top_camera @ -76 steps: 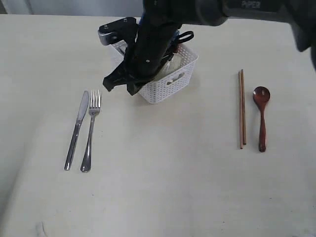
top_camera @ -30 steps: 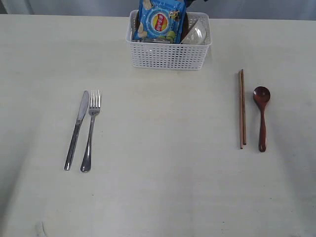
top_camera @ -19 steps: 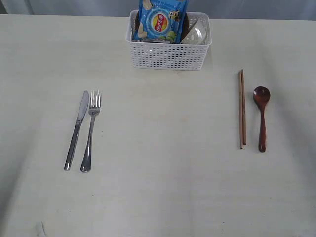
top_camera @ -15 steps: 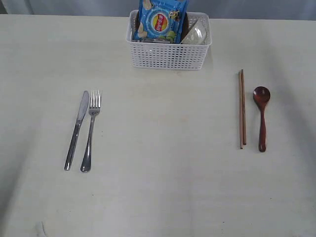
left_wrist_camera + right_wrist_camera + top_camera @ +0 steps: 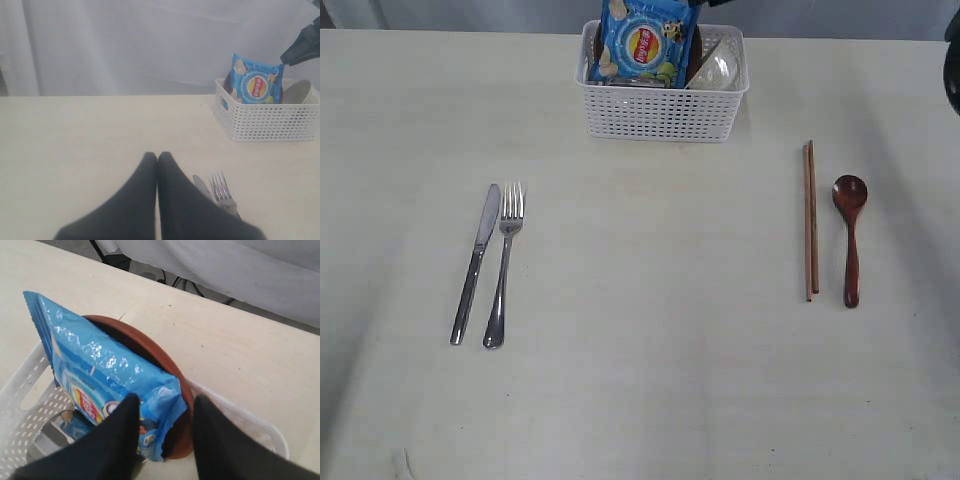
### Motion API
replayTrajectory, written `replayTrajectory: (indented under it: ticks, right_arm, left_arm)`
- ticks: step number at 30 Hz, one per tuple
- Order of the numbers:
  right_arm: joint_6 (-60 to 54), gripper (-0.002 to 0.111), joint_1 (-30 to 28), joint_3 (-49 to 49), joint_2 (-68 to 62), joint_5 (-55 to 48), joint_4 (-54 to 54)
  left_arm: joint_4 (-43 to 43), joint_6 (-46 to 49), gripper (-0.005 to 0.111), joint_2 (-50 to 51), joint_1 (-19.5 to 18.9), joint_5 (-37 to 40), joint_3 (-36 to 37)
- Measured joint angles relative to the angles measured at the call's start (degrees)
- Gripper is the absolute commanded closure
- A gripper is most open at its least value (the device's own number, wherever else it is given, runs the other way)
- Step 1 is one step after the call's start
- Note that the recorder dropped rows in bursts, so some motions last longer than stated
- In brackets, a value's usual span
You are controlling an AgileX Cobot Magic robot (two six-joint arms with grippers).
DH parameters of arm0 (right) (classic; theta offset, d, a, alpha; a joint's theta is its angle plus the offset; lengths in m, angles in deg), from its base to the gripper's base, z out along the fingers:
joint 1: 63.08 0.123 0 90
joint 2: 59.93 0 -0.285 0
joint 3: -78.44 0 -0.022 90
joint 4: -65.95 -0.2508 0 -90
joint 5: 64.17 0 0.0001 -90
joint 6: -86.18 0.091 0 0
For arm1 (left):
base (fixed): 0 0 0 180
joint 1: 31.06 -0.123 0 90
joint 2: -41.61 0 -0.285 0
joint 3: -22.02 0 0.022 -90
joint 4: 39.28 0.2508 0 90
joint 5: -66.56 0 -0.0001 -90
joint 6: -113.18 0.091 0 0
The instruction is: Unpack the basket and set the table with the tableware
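At the lower left of the exterior view, the knife (image 5: 475, 265) and fork (image 5: 503, 262) lie side by side on the table (image 5: 650, 330), handles toward the bottom edge. At the right, the 2 chopsticks (image 5: 810, 220) and the spoon (image 5: 850, 240) lie the same way. The left gripper (image 5: 156, 156) is held well above the table, back from the knife and fork, its 2 fingers pressed together on nothing.

Farther off, at the top centre, stands the basket (image 5: 665, 115), its long side running across the frame. The chip bag (image 5: 642, 42) stands upright in its left half and the bowl (image 5: 716, 68) leans in its right.

The right gripper (image 5: 165, 402) is directly over the basket, so that arm is much the nearer. Its jaws stand spread, with the bag's corner and the rim of the plate (image 5: 155, 351) between them; no firm pinch shows. The plate stands on edge behind the bag, touching it, so its rim lies straight ahead of the jaws.

In my judgement the lift should go straight up, because bag, basket wall and bowl crowd the plate. The table between fork and chopsticks offers open room.
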Motion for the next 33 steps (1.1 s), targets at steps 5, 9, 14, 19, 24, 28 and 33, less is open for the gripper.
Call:
replayTrajectory:
  ticks: [5, 9, 14, 19, 24, 28, 33]
  right_arm:
    - [-0.72, 0.109, 0.00, 0.00, -0.41, 0.00, -0.78]
    - [-0.82, 0.109, 0.00, 0.00, -0.41, 0.21, -1.17]
    - [-0.82, 0.109, 0.00, 0.08, -0.41, 0.55, -1.33]
    - [-2.61, 0.108, 0.00, 0.08, -0.41, 0.16, -1.73]
    - [-4.16, 0.083, -0.58, 0.08, -0.41, -1.49, -2.81]
    - [-6.24, 0.052, -1.37, 0.08, -0.30, -2.65, -4.08]
    - [-12.42, 0.067, -1.48, 0.08, -0.40, -1.04, -9.35]
  left_arm:
    - [0.00, 0.00, 0.107, 0.00, 0.00, 0.00, 0.00]
    - [0.00, 0.00, 0.107, 0.00, 0.00, 0.00, 0.00]
    - [0.00, 0.00, 0.107, 0.00, 0.00, 0.00, 0.00]
    - [0.00, 0.00, 0.107, 0.00, 0.00, 0.00, 0.00]
    - [0.00, 0.00, 0.107, 0.00, 0.00, 0.00, 0.00]
    - [0.00, 0.00, 0.107, 0.00, 0.00, 0.00, 0.00]
    - [0.00, 0.00, 0.107, 0.00, 0.00, 0.00, 0.00]
